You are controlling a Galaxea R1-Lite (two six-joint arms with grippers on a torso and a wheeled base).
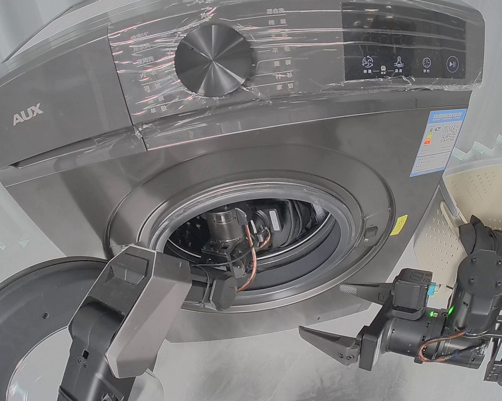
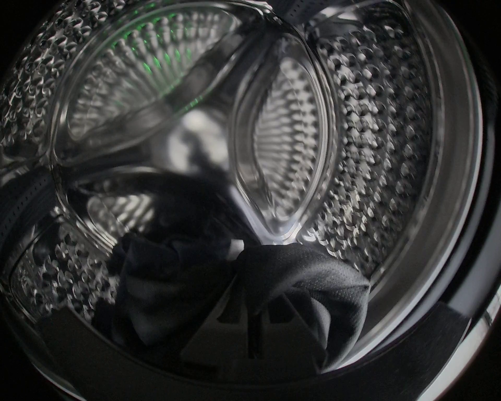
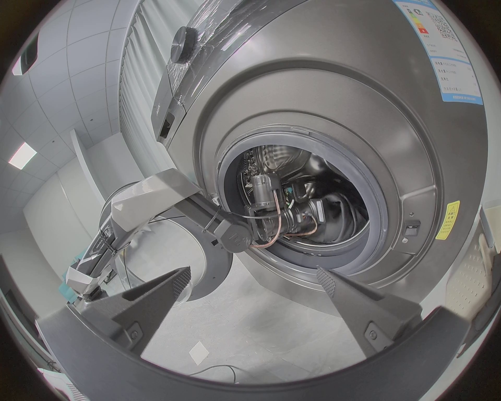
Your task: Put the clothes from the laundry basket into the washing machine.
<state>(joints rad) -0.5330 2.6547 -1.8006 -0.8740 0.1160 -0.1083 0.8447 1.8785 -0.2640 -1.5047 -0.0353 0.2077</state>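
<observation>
The grey washing machine (image 1: 255,146) stands with its round door (image 1: 16,351) swung open to the left. My left arm reaches through the opening (image 3: 365,177), and my left gripper (image 1: 270,223) is deep inside the drum, its tip hidden. Dark clothes (image 2: 292,282) lie crumpled on the bottom of the perforated drum (image 2: 376,130). My right gripper (image 1: 321,309) hangs open and empty in front of the machine, below and right of the opening, seen from its own wrist as the right gripper (image 3: 253,271). The cream laundry basket (image 1: 497,195) stands at the right, and I see no clothes in it.
The open door takes up the floor space at the lower left. The basket (image 3: 472,271) leans against the machine's right side. Bare grey floor (image 1: 261,373) lies in front of the machine. A control dial (image 1: 213,60) and a touch panel sit on the top front.
</observation>
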